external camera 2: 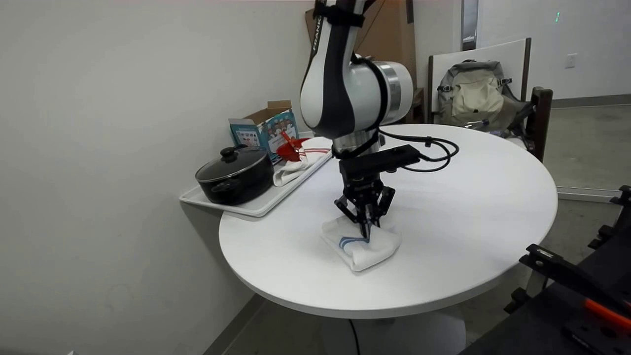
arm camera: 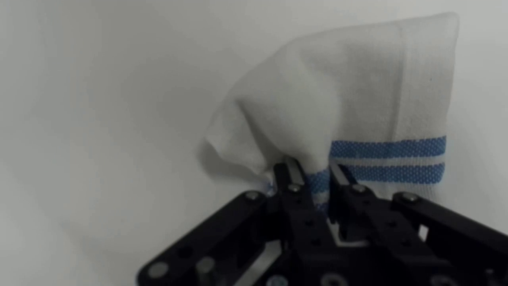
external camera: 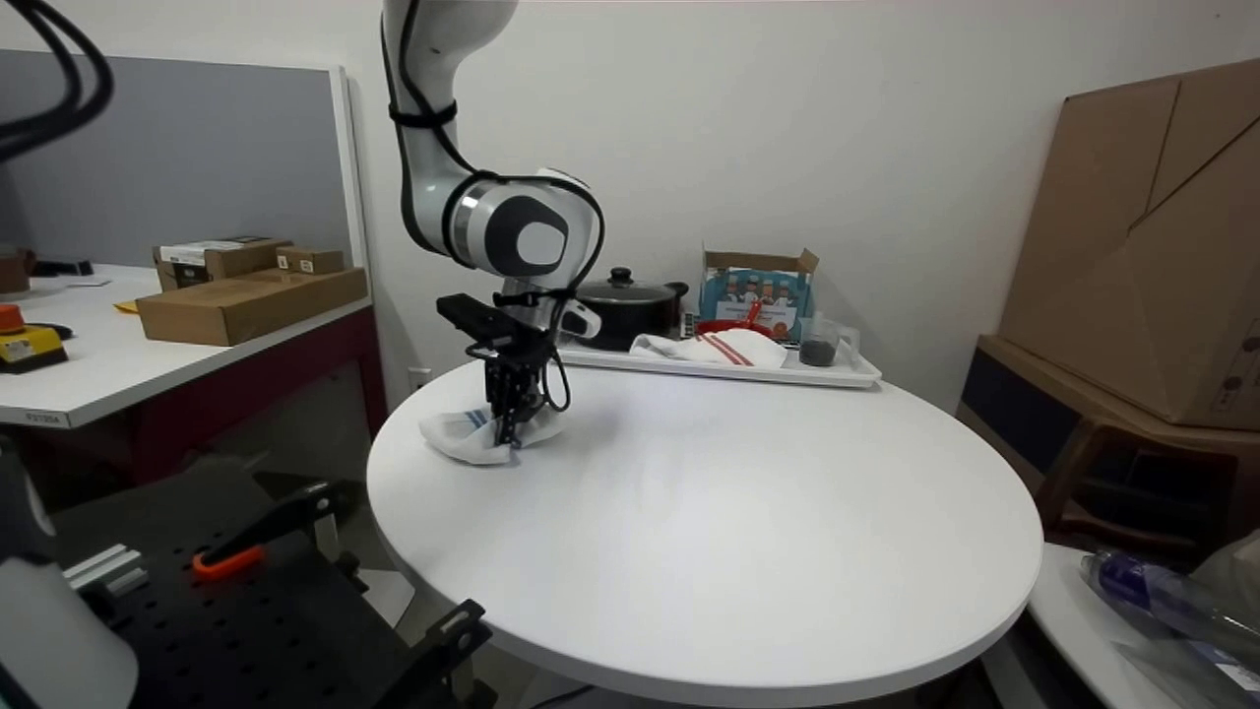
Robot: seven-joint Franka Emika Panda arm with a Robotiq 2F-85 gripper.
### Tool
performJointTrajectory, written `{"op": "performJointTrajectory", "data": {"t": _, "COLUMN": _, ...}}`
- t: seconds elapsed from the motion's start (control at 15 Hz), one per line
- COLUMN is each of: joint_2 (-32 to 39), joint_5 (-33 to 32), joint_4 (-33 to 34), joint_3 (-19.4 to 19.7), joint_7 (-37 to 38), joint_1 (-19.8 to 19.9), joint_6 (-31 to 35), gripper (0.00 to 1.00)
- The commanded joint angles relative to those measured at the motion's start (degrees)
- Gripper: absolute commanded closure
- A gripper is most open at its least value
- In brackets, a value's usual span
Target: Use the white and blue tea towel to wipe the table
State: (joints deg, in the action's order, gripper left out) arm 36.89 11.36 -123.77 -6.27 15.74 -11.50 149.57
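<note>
Towel of white cloth with blue stripes [arm camera: 349, 91] is pinched by your black gripper [arm camera: 314, 163], so grabbing looks done but wiping the round white table [external camera: 748, 502] doesn't.

In an exterior view, a far white tray [external camera: 837, 377] holds — left to right — a lidded black pot [external camera: 638, 313], red-striped cloth [external camera: 756, 345] and clear container [external camera: 818, 345]; a large cardboard box [external camera: 1132, 256] stands right.
</note>
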Motion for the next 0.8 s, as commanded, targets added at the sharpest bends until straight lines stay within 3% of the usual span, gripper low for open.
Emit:
{"op": "performJointTrajectory", "data": {"t": 0.0, "joint_2": 5.4, "joint_5": -2.9, "joint_4": -0.9, "joint_3": 1.0, "joint_7": 5.2, "joint_1": -6.5, "joint_6": 1.2, "gripper": 0.96}}
{"op": "performJointTrajectory", "data": {"t": 0.33, "joint_2": 5.2, "joint_5": -4.6, "joint_4": -2.5, "joint_3": 0.7, "joint_7": 8.7, "joint_1": -11.0, "joint_6": 2.7, "gripper": 0.96}}
{"op": "performJointTrajectory", "data": {"t": 0.73, "joint_2": 0.1, "joint_5": -5.7, "joint_4": -9.5, "joint_3": 4.7, "joint_7": 10.4, "joint_1": -9.9, "joint_6": 4.7, "gripper": 0.96}}
